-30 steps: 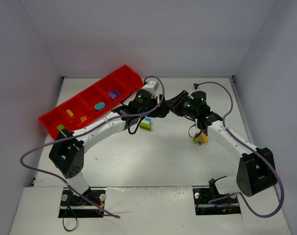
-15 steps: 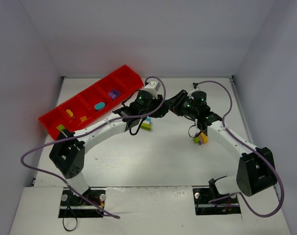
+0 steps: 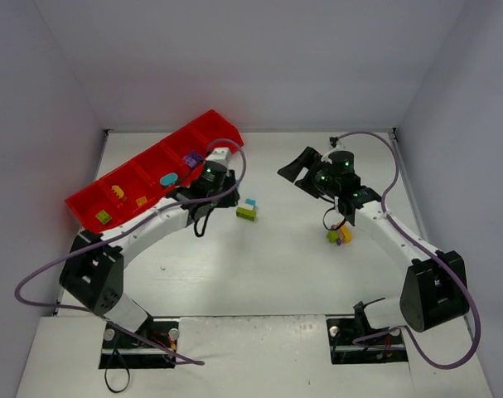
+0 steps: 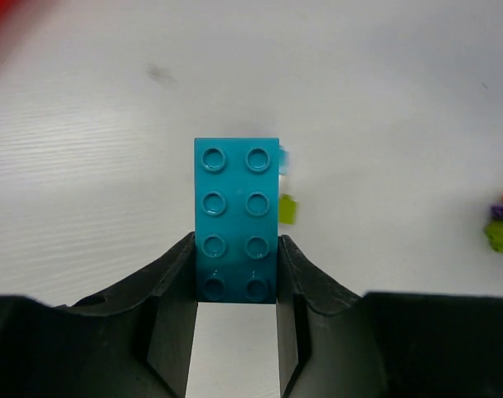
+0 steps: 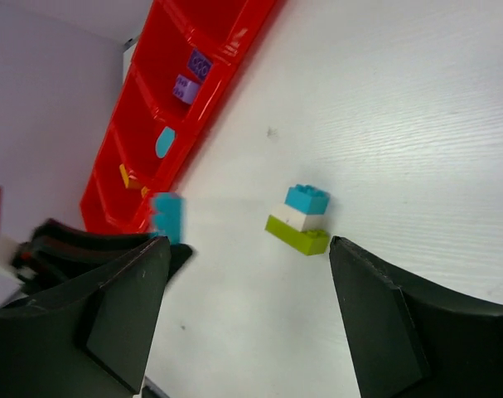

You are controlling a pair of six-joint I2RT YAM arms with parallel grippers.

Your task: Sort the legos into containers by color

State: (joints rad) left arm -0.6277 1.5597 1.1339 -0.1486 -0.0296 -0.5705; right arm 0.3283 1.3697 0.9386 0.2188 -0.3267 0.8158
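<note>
The teal-blue two-by-four plastic brick point(image 4: 237, 207) is off the desk point(image 3: 259, 265). It is clamped by its long sides, near one end, in the jaws of the left gripper point(image 4: 237, 261). Its studs face the wrist camera and most of its length sticks out past the fingertips. Seen from above, that gripper sits just beside the near wall of the long glossy red plastic tray point(image 3: 220, 133). The brick seems to be over the desk rather than over a compartment.

The step in hand looks like delivery to the middle compartment, the one holding the rounded teal piece point(image 3: 168, 178). To do it well, lift the brick clear of the near wall and centre it there, not over the purple bricks point(image 3: 192, 157) next door. Then lower it close to the floor before parting the jaws, since the glossy plastic may let it bounce or skid. The hold is near one end, so a steady, unhurried swing should stop the brick pivoting.

The left arm stretches forward and rightward in a long arc, with its wrist at the tray's edge. The right arm is bent up over the right half of the desk, and the right gripper point(image 5: 249, 249) has its jaws wide apart with nothing between them. It looks down on a small stack of teal, white and lime-green bricks point(image 5: 301, 220), which lies well apart from the tray. A loose cluster of lime, purple and yellow-orange bricks point(image 3: 340, 235) lies by the right forearm.
</note>
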